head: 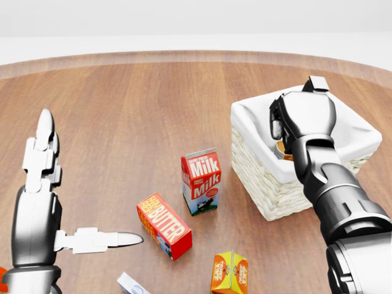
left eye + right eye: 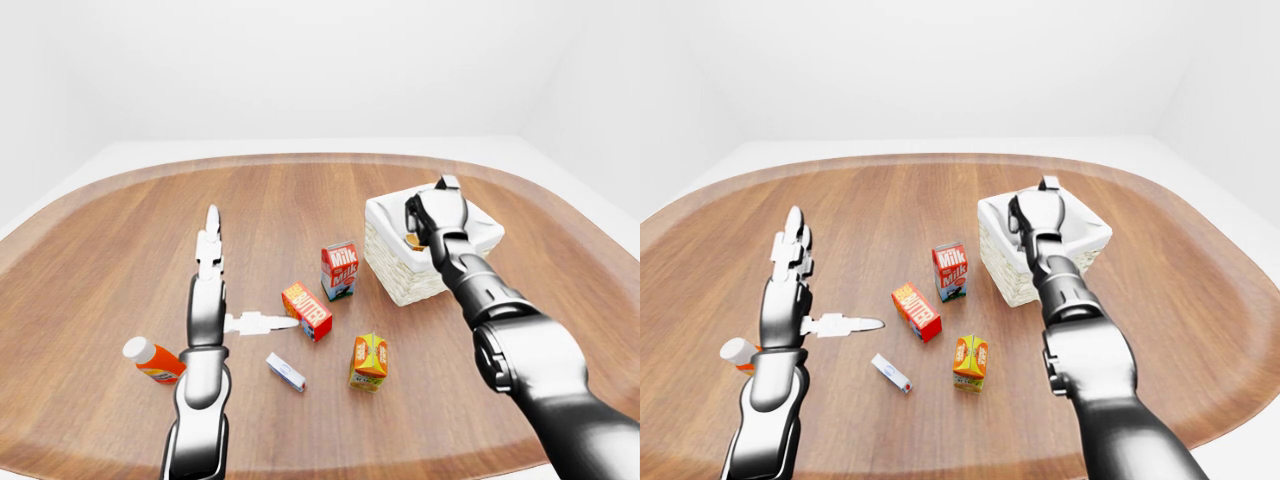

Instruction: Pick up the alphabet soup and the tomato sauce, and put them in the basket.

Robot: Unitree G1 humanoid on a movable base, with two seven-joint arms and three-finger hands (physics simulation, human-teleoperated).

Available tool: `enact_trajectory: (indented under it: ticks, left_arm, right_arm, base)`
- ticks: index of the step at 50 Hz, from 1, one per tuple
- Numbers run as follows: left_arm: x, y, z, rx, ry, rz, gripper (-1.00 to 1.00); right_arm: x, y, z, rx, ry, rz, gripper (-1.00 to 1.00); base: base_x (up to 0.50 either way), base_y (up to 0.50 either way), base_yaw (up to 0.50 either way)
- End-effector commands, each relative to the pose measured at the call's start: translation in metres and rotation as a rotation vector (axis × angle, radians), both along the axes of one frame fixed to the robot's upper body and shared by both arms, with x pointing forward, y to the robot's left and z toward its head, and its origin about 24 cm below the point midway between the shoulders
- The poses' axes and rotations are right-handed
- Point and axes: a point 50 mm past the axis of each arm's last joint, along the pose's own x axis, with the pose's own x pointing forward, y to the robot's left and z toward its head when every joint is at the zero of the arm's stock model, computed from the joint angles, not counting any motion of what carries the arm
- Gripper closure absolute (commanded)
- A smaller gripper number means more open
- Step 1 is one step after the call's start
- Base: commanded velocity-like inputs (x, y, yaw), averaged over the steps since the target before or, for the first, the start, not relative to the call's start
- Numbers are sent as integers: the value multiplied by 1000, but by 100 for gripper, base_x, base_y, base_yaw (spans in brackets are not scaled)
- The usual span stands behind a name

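Three head-mounted cameras, all facing out over the robot's arms and down onto the wooden table (image 2: 300, 200).

The head view sits closest, tilted down, cropping to the middle of the table: the basket (image 1: 269, 184) at right, the milk carton (image 1: 201, 181) in the centre, and the arms cut off at the lower edge. The left-eye and right-eye views look from farther back and take in the table's whole far rim, the white walls beyond, and both arms. These two share almost the same scene, the right-eye view shifting everything leftward. All three share the basket, milk carton, butter box (image 1: 163, 225) and juice carton (image 1: 229, 273).
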Motion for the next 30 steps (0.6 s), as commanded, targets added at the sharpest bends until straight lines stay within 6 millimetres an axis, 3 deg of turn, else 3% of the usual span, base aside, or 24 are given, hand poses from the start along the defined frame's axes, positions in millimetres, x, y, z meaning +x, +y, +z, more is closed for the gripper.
enact_trajectory:
  ticks: [1, 18, 19, 22, 24, 25, 30]
  left_arm:
    - [1, 1, 1, 1, -5, 4, -100]
    - [0, 1, 2, 2, -9, 2, -100]
    - [0, 1, 2, 1, -9, 2, -100]
    - [0, 1, 2, 1, -9, 2, -100]
    - [0, 1, 2, 1, -9, 2, -100]
    - [0, 1, 2, 2, -9, 2, -100]
    - [0, 1, 2, 1, -9, 2, -100]
  right_arm:
    - [0, -2, 2, 21, -9, -8, 100]
    - [2, -3, 7, 20, -21, -11, 100]
    - [2, -3, 8, 20, -23, -11, 16]
    - [2, -3, 9, 21, -27, -12, 0]
    - [2, -3, 9, 22, -28, -12, -54]
    - [2, -3, 8, 23, -25, -12, -100]
    - [2, -2, 7, 25, -22, -11, -100]
  base:
    - [0, 0, 0]
    - [0, 0, 0]
    - [0, 0, 0]
    - [0, 0, 0]
    - [0, 0, 0]
    - [0, 0, 0]
    - [0, 0, 0]
